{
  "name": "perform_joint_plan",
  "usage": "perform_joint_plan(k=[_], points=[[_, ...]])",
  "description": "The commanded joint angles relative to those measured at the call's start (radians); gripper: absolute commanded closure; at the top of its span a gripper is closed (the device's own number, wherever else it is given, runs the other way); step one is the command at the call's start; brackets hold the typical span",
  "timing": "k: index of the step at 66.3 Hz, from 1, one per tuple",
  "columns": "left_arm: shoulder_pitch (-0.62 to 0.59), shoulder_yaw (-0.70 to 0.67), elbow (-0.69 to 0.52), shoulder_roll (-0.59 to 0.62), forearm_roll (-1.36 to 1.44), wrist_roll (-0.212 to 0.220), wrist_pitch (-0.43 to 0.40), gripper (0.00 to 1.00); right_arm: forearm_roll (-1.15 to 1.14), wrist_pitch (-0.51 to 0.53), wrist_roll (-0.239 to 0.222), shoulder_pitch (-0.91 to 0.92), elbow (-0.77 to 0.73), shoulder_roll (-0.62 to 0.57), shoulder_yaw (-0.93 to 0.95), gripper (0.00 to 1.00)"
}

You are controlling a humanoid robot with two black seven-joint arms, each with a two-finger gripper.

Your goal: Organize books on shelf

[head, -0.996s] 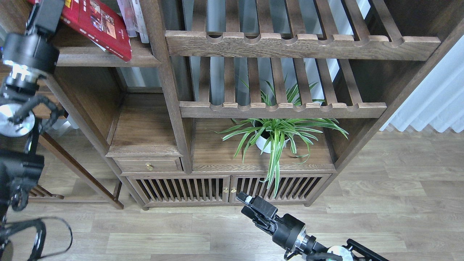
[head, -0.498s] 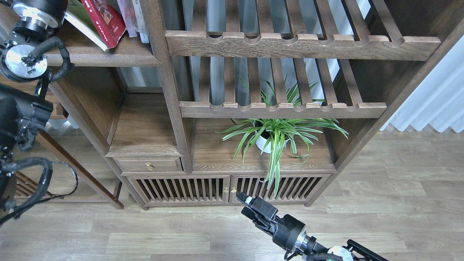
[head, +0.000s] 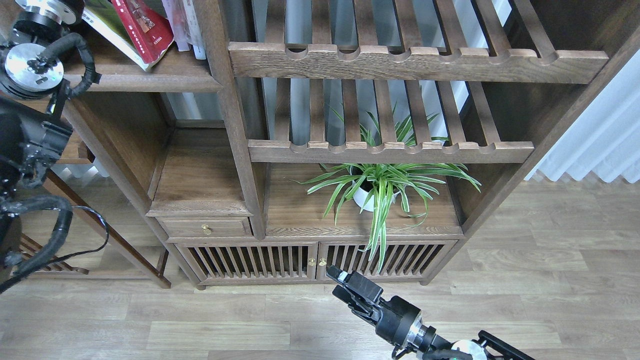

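Left claw: our left arm (head: pixel 32 75) runs up out of the top-left corner; its fingers are out of view.
Right claw (head: pixel 336 274): it hangs low before the cabinet doors (head: pixel 315 260), touching nothing; whether it's released or clenched we cannot tell.
Books: the dark red book (head: pixel 145 27) and yellow-green book (head: pixel 102 20) lean tilted at the shelf (head: pixel 145 80) front edge, beside the white-spined books (head: pixel 187 25).

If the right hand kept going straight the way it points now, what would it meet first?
Probably the slatted wooden cabinet doors at the bottom of the dark-brown shelf unit, near their small brass knobs. The black right hand points up-left toward them from low over the floor; depth is unclear.
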Motion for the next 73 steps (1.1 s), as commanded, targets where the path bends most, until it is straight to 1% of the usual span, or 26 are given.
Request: perform_joint_plan(k=[1,16,25,34,47,63,64,73], points=[[-0.003,0.025,0.020,-0.010,-0.068,0.000,0.001,0.01,0.000,0.000,0.000,0.000,0.000,0.000,0.000,0.01],[-0.003,0.045,0.040,-0.039,-0.155,0.004,0.005,0.01,0.000,0.000,0.001,-0.003,0.000,0.000,0.000,0.01],[0.000,0.046,0.075,-0.053,-0.188,0.000,0.005,0.01,0.002,0.000,0.001,-0.003,0.003,0.000,0.000,0.01],[0.019,0.048,0.075,-0.070,-0.247,-0.011,-0.008,0.01,0.002,0.000,0.001,-0.006,0.003,0.000,0.003,0.01],[0.030,0.063,0.071,-0.070,-0.251,-0.009,-0.010,0.01,0.002,0.000,0.001,-0.008,0.003,0.000,0.002,0.01],[0.020,0.109,0.057,-0.068,-0.251,-0.003,-0.018,0.01,0.000,0.000,0.001,-0.008,0.003,0.000,0.002,0.01],[0.019,0.117,0.049,-0.065,-0.251,0.004,-0.022,0.01,0.002,0.000,0.001,-0.008,0.003,0.000,0.002,0.01],[0.020,0.144,-0.010,-0.057,-0.251,0.014,-0.013,0.01,0.002,0.000,0.001,-0.008,0.003,0.000,0.002,0.01]])
